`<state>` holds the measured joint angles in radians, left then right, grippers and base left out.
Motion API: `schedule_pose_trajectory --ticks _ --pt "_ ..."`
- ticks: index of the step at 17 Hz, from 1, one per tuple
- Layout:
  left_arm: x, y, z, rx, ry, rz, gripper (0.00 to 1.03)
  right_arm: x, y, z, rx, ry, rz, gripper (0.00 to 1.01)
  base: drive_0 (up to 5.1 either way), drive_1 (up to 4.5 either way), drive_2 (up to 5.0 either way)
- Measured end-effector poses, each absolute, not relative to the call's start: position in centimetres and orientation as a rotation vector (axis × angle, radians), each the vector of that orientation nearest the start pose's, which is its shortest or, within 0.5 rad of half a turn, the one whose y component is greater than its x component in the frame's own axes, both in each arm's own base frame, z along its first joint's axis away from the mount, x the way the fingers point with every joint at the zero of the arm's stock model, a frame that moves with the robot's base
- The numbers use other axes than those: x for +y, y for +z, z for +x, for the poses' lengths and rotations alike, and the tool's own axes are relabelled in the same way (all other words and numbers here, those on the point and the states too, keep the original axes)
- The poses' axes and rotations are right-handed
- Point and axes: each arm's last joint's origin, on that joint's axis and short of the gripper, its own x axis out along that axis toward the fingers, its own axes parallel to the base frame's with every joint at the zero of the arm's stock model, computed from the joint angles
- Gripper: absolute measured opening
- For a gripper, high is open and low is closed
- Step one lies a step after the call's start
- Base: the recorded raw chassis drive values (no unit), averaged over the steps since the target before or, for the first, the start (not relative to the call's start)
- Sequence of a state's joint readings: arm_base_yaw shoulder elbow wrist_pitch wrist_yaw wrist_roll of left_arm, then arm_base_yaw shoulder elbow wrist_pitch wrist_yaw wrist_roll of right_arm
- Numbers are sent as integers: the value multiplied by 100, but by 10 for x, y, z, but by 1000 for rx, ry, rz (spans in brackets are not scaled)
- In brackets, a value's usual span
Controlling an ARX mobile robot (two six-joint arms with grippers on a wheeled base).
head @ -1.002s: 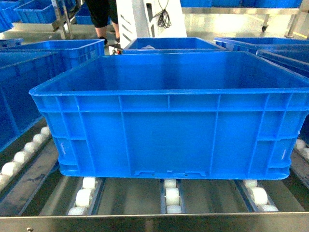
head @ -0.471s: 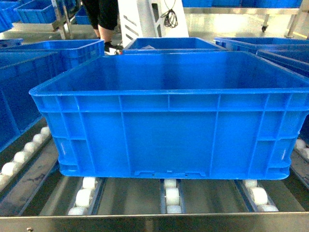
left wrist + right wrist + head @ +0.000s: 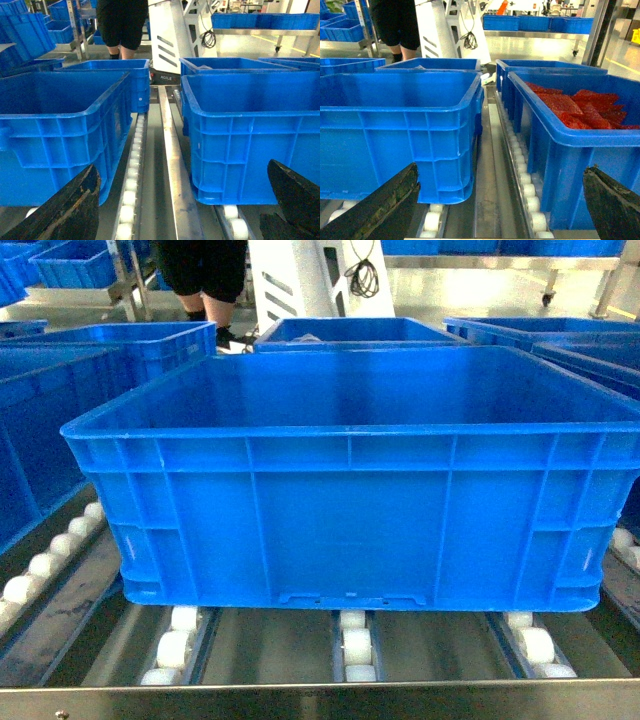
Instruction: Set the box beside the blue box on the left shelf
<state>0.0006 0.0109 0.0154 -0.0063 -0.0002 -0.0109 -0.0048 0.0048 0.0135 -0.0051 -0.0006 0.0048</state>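
Note:
The box (image 3: 350, 510), a big bright blue ribbed crate, rests empty on the white rollers of the left shelf (image 3: 357, 645). To its left stands the other blue box (image 3: 40, 440), a metal rail between them. In the left wrist view the box (image 3: 250, 140) is on the right and the blue box (image 3: 55, 130) on the left. My left gripper (image 3: 182, 172) is open in front of the gap, holding nothing. My right gripper (image 3: 501, 172) is open too, facing the gap beside the box (image 3: 395, 130). Neither gripper shows in the head view.
A blue crate of red bags (image 3: 580, 150) sits on the rollers right of the box. More blue crates (image 3: 350, 330) stand behind. A person in black shorts (image 3: 205, 270) and a white machine (image 3: 300, 280) are beyond the shelf.
The person at the back has shifted a little. The box and both grippers have not moved.

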Motion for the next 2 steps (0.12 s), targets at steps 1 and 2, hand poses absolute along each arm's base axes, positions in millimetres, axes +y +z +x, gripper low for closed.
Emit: schedule_pose_trajectory --ticks 1,2 --pt "0 167 97 2 1 -11 98 0 167 97 -4 -4 5 98 0 0 0" --pt "0 167 97 2 1 -11 98 0 167 97 -4 -4 5 98 0 0 0"
